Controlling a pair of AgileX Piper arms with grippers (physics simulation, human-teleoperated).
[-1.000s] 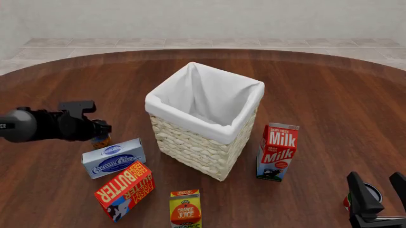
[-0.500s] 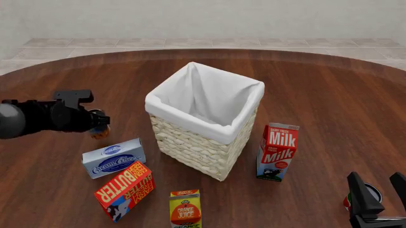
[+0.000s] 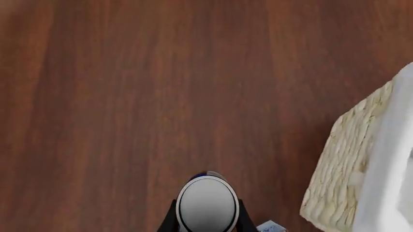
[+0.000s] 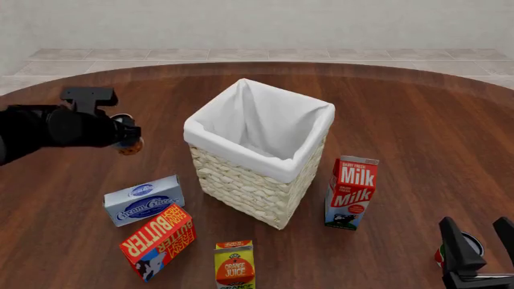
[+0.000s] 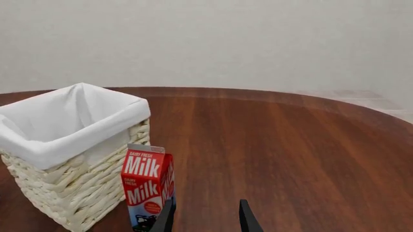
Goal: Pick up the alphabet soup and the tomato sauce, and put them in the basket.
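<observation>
Tomato sauce (image 4: pixel 458 251) half hidden behind right pincer (image 4: pixel 480 242), orange juice carton (image 4: pixel 235 265) cropped.

I see the milk carton (image 4: pixel 352 192) upright; cream cheese box (image 4: pixel 144 200), butter box (image 4: pixel 158 241), orange juice carton (image 4: pixel 235 265) near the table's (image 4: pixel 418 120) front edge.

2 cans (image 4: pixel 129 142), 4 cartons (image 4: pixel 351 192), 1 basket (image 4: pixel 241 180).

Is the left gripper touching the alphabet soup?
Touching. In the left wrist view the left gripper has a finger pressed against each side of the alphabet soup; the front view shows the can clear of the table.
</observation>
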